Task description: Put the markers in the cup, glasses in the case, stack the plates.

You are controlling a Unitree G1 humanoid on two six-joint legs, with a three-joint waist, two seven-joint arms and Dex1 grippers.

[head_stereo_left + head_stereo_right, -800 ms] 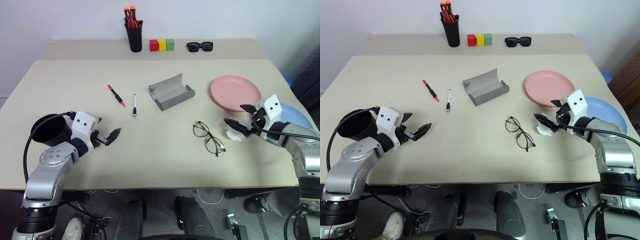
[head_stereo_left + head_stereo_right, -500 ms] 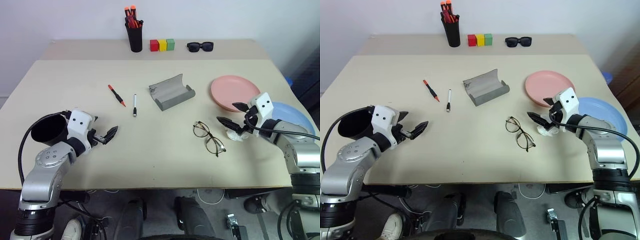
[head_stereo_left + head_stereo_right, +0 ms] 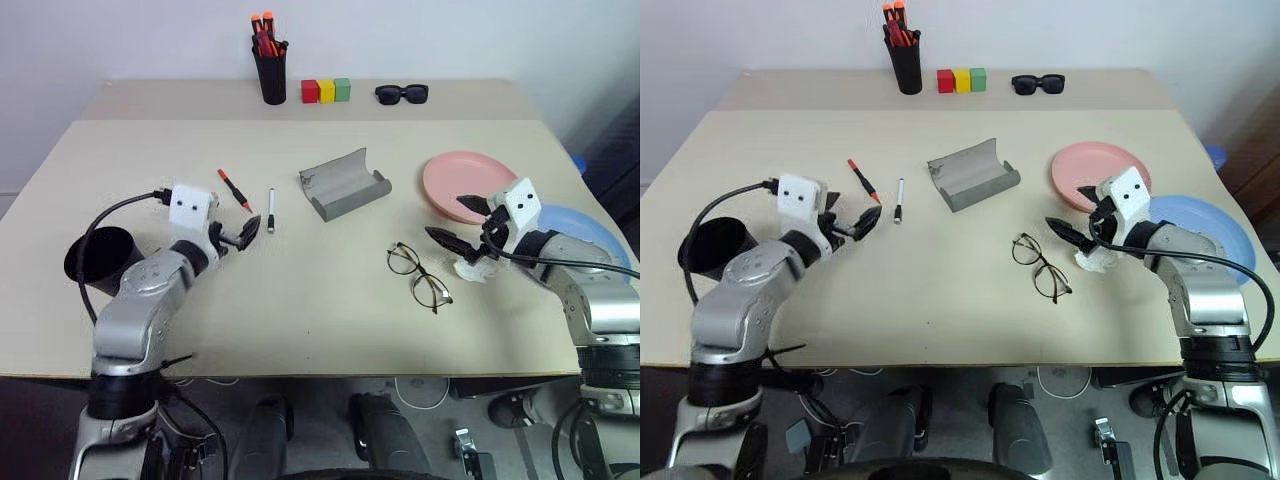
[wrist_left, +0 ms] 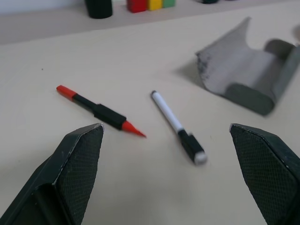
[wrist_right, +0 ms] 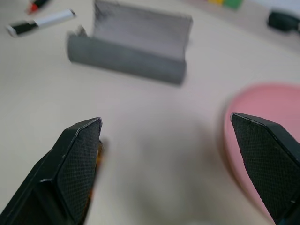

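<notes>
The table (image 3: 330,300) is showing a smooth, matt beige top. On it the case (image 3: 343,184) is looking like rough, matt grey felt; right of the case, the pink plate (image 3: 462,180) is looking like smooth plastic, and the glasses (image 3: 417,277) are showing thin dark wire.

Bright, even light falls on the beige matte table (image 3: 320,300), casting soft shadows and no glare; the right wrist view is blurred.

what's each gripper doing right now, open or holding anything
Left gripper: open, holding nothing, near the two markers.
Right gripper: open, holding nothing, between the glasses and the pink plate.
</notes>
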